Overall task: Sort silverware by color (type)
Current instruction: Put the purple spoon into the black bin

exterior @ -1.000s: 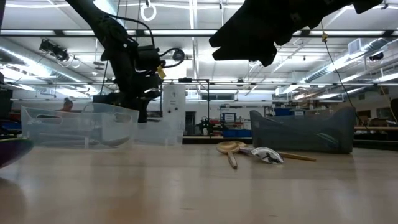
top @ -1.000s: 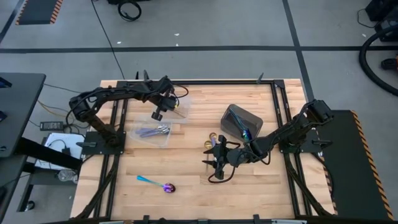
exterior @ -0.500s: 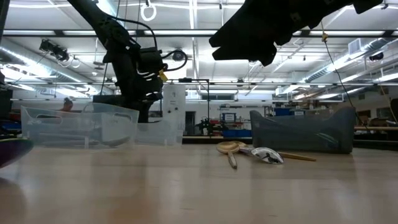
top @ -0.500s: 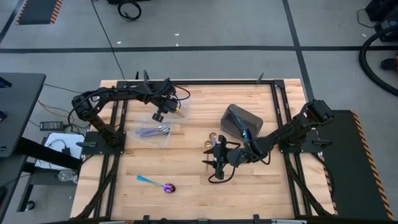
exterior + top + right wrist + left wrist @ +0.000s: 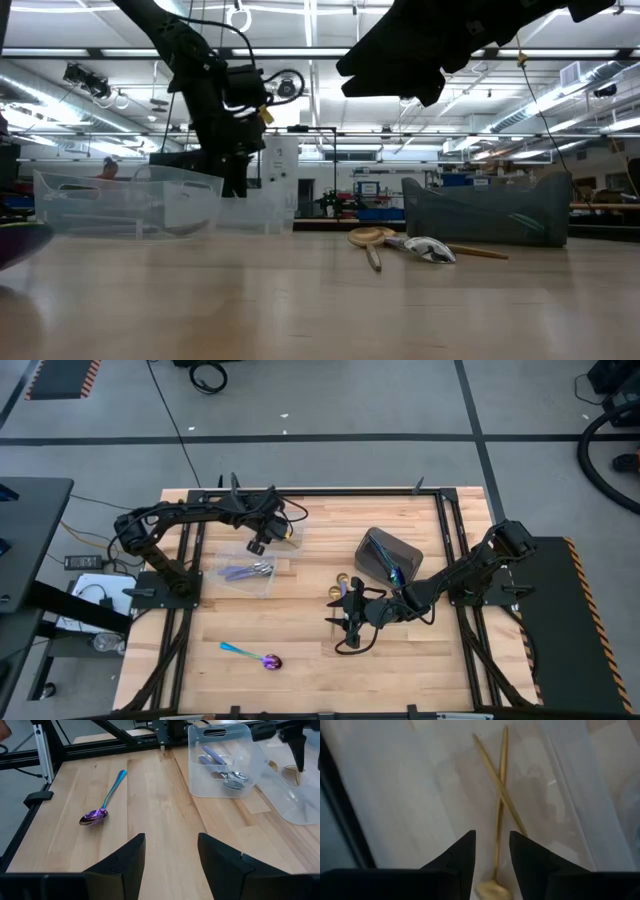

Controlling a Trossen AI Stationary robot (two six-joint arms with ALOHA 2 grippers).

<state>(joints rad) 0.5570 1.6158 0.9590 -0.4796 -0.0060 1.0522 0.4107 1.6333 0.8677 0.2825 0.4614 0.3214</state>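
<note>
Two gold spoons (image 5: 501,785) lie crossed on the floor of the far clear container (image 5: 284,532). My left gripper (image 5: 492,851) hangs open just above them, one spoon's handle showing between its fingers; I see no touch. The nearer clear container (image 5: 247,572) holds purple and silver spoons (image 5: 220,767). An iridescent purple spoon with a teal handle (image 5: 250,653) lies flat near the table's near edge. Two gold spoons (image 5: 368,238) and a silver one (image 5: 430,249) lie beside the dark grey bin (image 5: 388,555). My right gripper (image 5: 350,622) hovers open near the table's middle.
A teal-handled spoon (image 5: 395,573) sticks up in the grey bin. Black frame rails (image 5: 452,530) run along the table's left, right and far sides. Bare wood (image 5: 160,810) lies between my right gripper and the iridescent spoon.
My left gripper has shifted a little toward the table's right over the far clear container, and its fingers have opened partway.
</note>
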